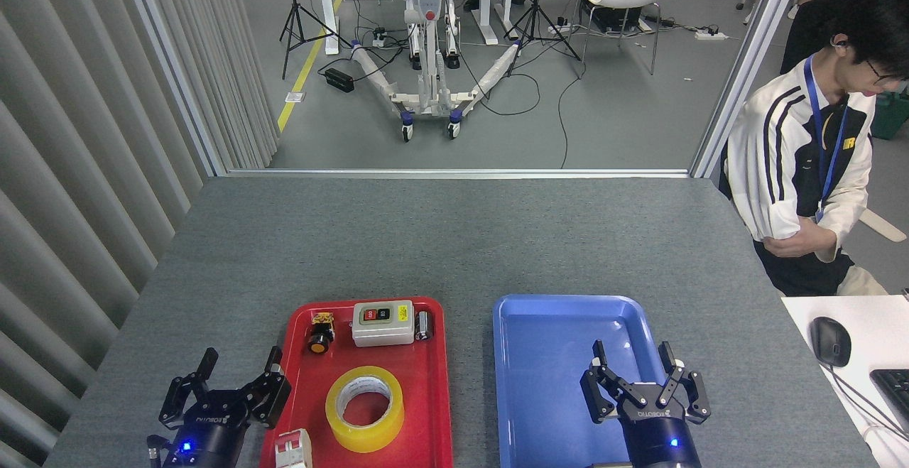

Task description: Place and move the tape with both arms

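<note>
The tape (364,409), a wide yellow translucent roll with a white core, lies flat in the near half of the red tray (433,383). My left gripper (240,365) is open, low at the left just outside the red tray's left rim, a hand's width left of the tape. My right gripper (633,358) is open too, hovering over the near part of the blue tray (540,326), with nothing between its fingers.
The red tray also holds a grey switch box (383,323), a small yellow-black push button (321,333), a small metal cylinder (424,325) and a white part (294,449) at the near left corner. A person (809,170) sits at the right by a white desk (852,354) with a mouse.
</note>
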Controlling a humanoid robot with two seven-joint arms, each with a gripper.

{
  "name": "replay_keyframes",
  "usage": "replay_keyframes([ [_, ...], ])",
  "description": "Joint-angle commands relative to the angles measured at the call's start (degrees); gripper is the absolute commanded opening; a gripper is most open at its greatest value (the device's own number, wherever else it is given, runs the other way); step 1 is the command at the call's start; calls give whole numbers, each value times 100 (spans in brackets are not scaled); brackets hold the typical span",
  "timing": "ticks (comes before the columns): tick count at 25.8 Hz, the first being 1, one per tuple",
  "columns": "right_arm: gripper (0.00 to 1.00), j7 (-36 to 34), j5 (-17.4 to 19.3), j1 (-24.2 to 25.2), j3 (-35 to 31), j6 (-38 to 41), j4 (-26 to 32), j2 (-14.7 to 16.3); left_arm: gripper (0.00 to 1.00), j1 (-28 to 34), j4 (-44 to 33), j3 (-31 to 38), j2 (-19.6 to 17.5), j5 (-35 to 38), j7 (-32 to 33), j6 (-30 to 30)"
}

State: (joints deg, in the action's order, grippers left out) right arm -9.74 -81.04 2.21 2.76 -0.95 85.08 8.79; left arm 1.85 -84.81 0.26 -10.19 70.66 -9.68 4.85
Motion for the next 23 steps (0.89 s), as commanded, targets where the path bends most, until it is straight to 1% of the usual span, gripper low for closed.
replay_keyframes([
  [1,99,-2,1,8,-13,-1,0,9,100,0,0,0,0,-9,1,-2],
  [23,99,-10,-8,52,-127,-1,0,0,100,-53,70,9,26,-26,27,-98],
])
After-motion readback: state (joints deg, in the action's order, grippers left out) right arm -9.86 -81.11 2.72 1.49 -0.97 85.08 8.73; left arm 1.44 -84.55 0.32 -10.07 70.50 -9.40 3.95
